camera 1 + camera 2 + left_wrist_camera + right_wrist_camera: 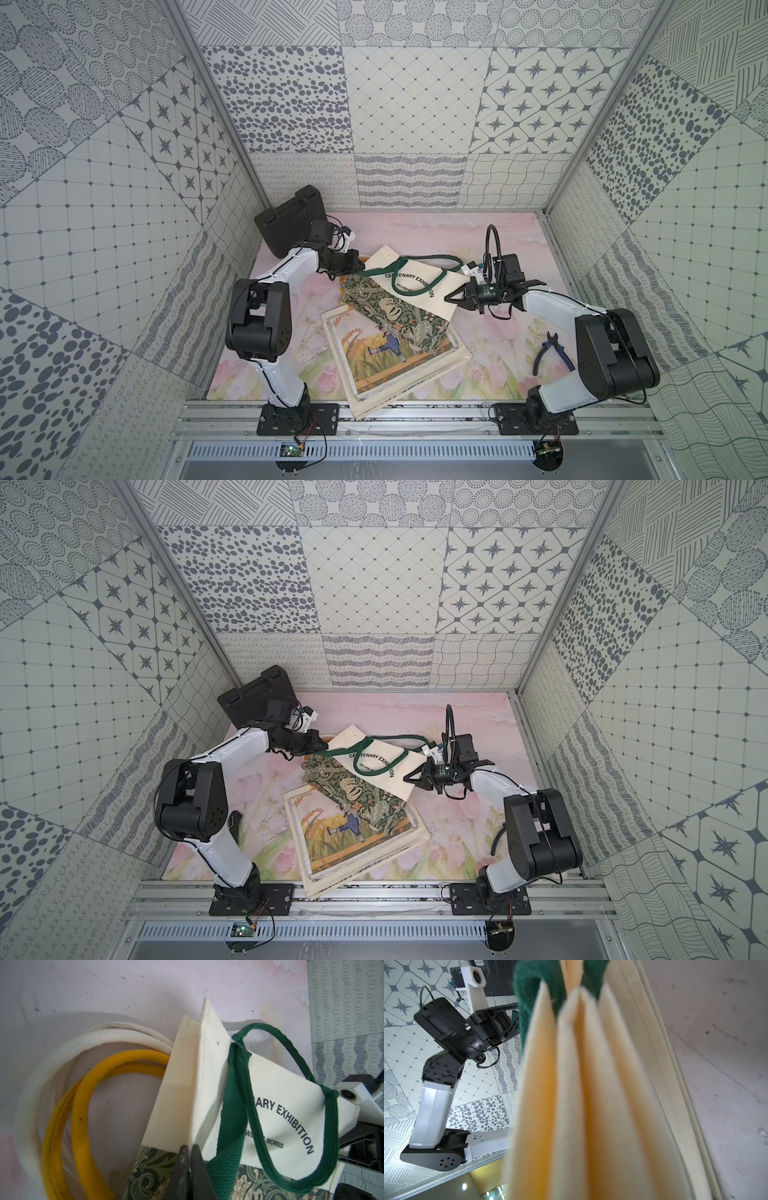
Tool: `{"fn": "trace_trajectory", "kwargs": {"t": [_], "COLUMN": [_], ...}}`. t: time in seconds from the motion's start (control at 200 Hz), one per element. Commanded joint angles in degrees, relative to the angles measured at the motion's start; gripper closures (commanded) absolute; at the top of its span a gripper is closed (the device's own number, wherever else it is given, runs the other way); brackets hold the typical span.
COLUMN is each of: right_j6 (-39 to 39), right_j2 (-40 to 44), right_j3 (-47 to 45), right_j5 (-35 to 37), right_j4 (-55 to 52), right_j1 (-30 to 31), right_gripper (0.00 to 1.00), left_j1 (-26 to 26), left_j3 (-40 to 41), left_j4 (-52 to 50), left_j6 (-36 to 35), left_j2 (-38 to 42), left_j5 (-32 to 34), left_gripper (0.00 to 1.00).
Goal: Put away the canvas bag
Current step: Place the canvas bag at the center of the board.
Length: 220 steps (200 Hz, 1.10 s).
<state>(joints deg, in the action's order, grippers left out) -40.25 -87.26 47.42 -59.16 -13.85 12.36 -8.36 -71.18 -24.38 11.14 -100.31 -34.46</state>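
I see the canvas bag [409, 274] near the middle of the surface [436, 232]. It is held up between my two tools, with its cream half and dark lettering toward the back wall and its leafy patterned half toward the front. The patterned end rests on another canvas bag, printed with a picture, that lies flat, its near corner reaching over the front edge. The green handles [419, 258] drape across the cream cloth.

My left tool [353, 270] is at the bag's left edge. In the left wrist view its two dark fingers [181, 1167] are pressed together on a raised fold of the cream cloth. Beside that fold a yellow strap [83, 1105] and a white strap [52, 1068] curl on the surface, running in under the bag.

My right tool [451, 298] is at the bag's right corner, closed tight on the cream cloth. The right wrist view is filled with blurred folds of that cloth, so the fingers themselves are hidden there.

A black case [291, 220] leans in the back left corner. Pliers [552, 351] lie by the right arm, well apart from the bag.
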Motion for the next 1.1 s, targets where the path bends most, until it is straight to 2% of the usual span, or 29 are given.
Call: {"fn": "trace_trajectory", "kwargs": {"t": [0.0,0.235,0.435,0.605,0.805,0.991,1.096], "right_j6": [-0.6,0.2,0.6,-0.9,5.6,7.5,9.1], "right_j2": [-1.3,-5.2,-9.4,-14.2,-20.2,-18.8,-16.4], "right_j3": [6.2,14.6,21.7,27.1,37.1,36.1,33.4], "right_j5": [1.4,3.9,3.4,0.0,-1.3,-2.6,-2.0], "right_j4": [2.9,-4.5,-14.4,-16.6,-28.2,-32.4,-34.7], "right_j1": [0.0,0.0,0.0,0.0,0.5,2.1,3.3], "right_gripper": [1.00,1.00,1.00,1.00,1.00,1.00,1.00], "left_j1": [-1.6,-5.0,-6.6,-7.8,-8.2,-8.7,-10.0], "left_j3": [1.7,9.1,13.9,15.8,16.4,21.0,21.7], "left_j4": [-1.9,-6.0,-10.9,-15.0,-22.2,-20.9,-25.5], "left_j6": [2.6,4.6,12.9,17.7,23.3,35.1,36.8], "left_j2": [5.7,18.8,28.0,35.5,41.5,46.6,49.3], "left_j5": [-6.5,-2.9,-2.4,-2.6,-2.6,-8.0,-6.0], "left_gripper": [1.00,1.00,1.00,1.00,1.00,1.00,1.00]}}
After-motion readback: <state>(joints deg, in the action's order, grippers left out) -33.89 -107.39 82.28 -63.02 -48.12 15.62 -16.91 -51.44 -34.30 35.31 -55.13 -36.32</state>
